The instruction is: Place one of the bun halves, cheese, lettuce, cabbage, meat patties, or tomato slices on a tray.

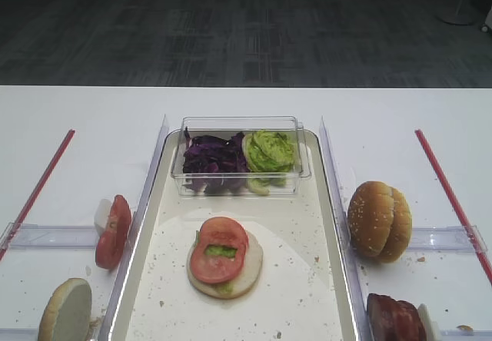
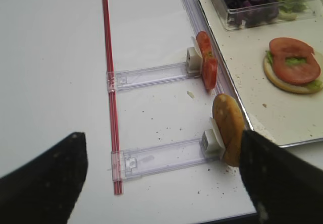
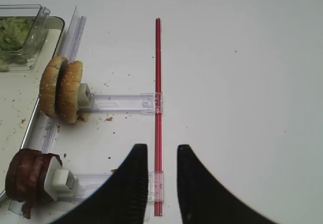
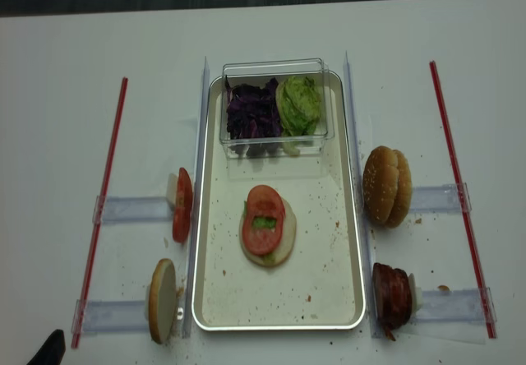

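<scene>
The cream tray [image 1: 296,287] [image 4: 320,279] holds a bun half [image 1: 247,270] with lettuce and a tomato slice [image 1: 219,249] [image 2: 295,65] on top. More tomato slices [image 1: 113,232] [image 2: 207,62] and a bun half [image 1: 68,310] [image 2: 228,128] stand on edge left of the tray. On its right stand two bun halves [image 1: 379,220] [image 3: 61,89] and meat patties [image 1: 393,318] [image 3: 28,181]. Cabbage [image 1: 214,160] and lettuce [image 1: 270,150] fill a clear box. Cheese is out of view. My left gripper [image 2: 161,135] is open and empty near the left bun. My right gripper [image 3: 160,147] is partly open and empty over a red strip.
The clear box [image 1: 240,130] sits across the tray's far end. Red strips [image 1: 38,187] [image 1: 450,195] run along both sides, joined to clear plastic holders [image 2: 151,75] [image 3: 126,103]. Crumbs dot the tray and table. The table's near edge [image 2: 202,220] lies just below my left gripper.
</scene>
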`<state>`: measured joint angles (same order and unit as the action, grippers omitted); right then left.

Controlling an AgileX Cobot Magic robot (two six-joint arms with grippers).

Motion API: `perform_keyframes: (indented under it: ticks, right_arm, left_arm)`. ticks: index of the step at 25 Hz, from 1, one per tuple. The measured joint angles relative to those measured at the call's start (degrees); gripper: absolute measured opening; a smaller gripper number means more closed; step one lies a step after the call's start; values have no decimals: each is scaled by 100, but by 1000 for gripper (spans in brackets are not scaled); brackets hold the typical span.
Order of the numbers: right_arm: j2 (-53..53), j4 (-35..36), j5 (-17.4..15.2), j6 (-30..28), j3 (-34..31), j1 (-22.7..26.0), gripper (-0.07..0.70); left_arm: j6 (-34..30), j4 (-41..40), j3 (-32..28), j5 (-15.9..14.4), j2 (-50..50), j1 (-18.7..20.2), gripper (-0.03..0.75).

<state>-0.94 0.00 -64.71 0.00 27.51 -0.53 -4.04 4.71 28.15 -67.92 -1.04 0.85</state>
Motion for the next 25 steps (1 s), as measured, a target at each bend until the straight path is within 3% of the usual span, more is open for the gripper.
perform_keyframes:
  ticks: [25]
  right_arm:
    - [0, 0, 0, 0, 0, 0, 193]
  left_arm:
    - [0, 0, 0, 0, 0, 0, 565]
